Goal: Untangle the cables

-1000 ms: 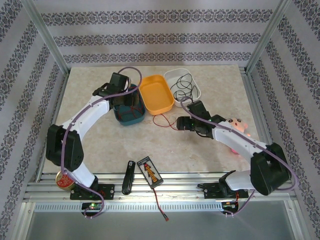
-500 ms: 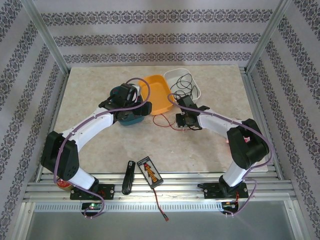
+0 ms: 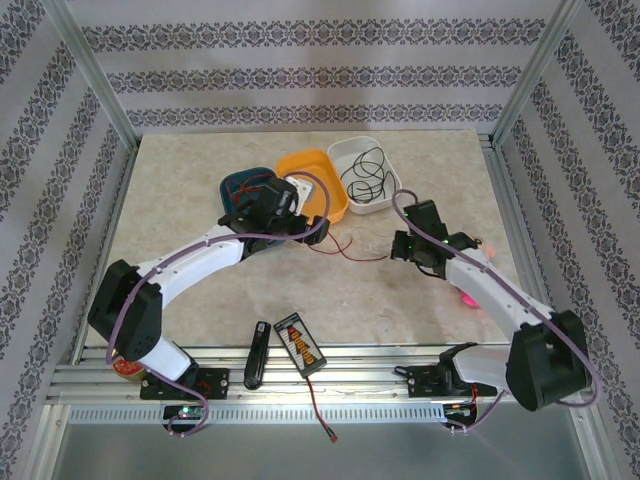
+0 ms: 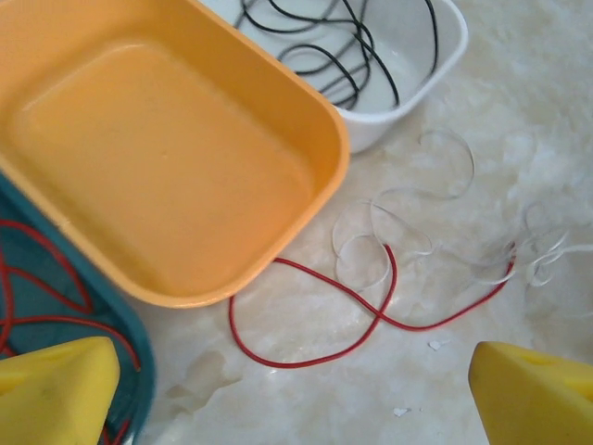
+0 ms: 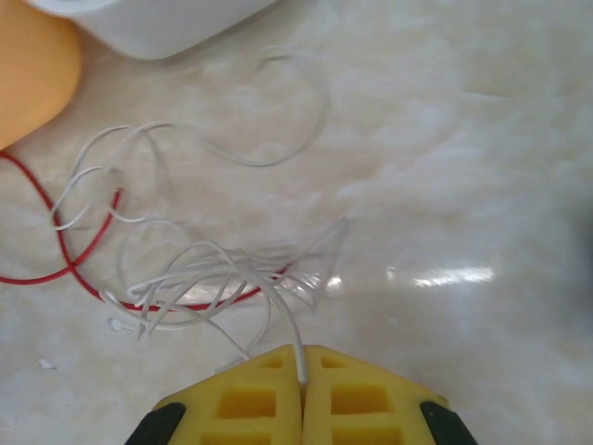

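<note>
Untangling is under way: the right jaws are clamped on the white cable (image 5: 278, 278), which crosses the red cable (image 4: 296, 363) on the counter just beside the orange tray (image 4: 338, 153). The left jaws stand apart. Next, the white should be drawn free of the red.

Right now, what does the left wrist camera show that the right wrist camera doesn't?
Left wrist, not right wrist: the black cable coiled in the white tray, the teal tray at the corner, and the left tool wide open above the table. Right wrist, not left wrist: the right tool shut on a strand of the pale cable. Both: the red cable crossing the pale cable on the table, beside the orange tray and the white tray.
</note>
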Action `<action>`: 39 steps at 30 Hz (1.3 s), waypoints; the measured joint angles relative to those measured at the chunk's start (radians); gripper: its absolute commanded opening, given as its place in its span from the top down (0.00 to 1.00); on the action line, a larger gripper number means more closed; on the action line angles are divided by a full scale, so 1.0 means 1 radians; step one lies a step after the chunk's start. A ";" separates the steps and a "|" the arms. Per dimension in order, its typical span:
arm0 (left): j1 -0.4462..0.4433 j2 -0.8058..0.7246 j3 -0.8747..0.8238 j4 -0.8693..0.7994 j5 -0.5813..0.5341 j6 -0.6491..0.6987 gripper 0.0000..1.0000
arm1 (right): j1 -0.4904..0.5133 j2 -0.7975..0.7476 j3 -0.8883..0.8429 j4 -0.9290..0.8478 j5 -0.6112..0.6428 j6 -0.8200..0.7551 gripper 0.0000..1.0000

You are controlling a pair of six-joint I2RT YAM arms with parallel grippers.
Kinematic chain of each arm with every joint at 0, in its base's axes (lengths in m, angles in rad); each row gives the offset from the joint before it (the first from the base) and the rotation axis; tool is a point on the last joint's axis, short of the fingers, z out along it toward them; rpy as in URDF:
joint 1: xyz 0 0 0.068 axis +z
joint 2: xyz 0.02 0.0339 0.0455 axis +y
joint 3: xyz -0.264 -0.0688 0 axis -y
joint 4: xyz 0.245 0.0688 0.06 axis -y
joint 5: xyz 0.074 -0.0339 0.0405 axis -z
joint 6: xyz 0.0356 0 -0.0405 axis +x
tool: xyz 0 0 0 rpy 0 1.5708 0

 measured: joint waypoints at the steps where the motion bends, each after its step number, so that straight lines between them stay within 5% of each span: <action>1: -0.018 0.021 0.007 -0.001 -0.008 0.015 0.19 | -0.014 -0.027 -0.008 -0.017 0.002 0.004 0.96; 6: -0.106 0.135 0.051 -0.002 -0.048 0.059 0.33 | -0.055 -0.144 -0.017 -0.090 0.013 0.007 0.96; 14: -0.184 0.291 0.118 -0.013 -0.085 0.053 0.34 | -0.077 -0.216 -0.008 -0.157 0.011 0.006 1.00; 23: -0.211 0.290 0.074 0.056 -0.116 -0.023 0.07 | -0.065 -0.275 0.183 -0.193 -0.072 -0.029 1.00; 27: -0.211 0.278 0.039 0.093 -0.110 -0.029 0.06 | -0.064 -0.278 0.187 -0.151 -0.189 -0.031 1.00; 39: -0.205 0.253 0.036 0.114 -0.156 -0.086 0.35 | -0.045 -0.215 0.186 -0.148 -0.183 -0.030 1.00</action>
